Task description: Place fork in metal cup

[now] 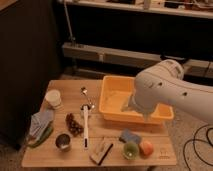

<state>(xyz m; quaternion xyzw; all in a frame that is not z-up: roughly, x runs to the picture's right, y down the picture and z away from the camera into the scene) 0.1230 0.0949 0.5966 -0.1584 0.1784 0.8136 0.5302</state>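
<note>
Hand (136,106), wide and empty, well right of metal cup (63,141); fork (87,96) behind cup, white stick (85,127) alongside, so a wrong-utensil grab is possible.

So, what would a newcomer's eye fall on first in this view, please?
The big white arm fills the right side, its gripper hanging open over the yellow bin. Left of the bin, the fork lies on the wooden table, and the metal cup stands near its front edge.

Dim warm light; the hand (129,106) sits shadowed over the yellow bin (107,96).
</note>
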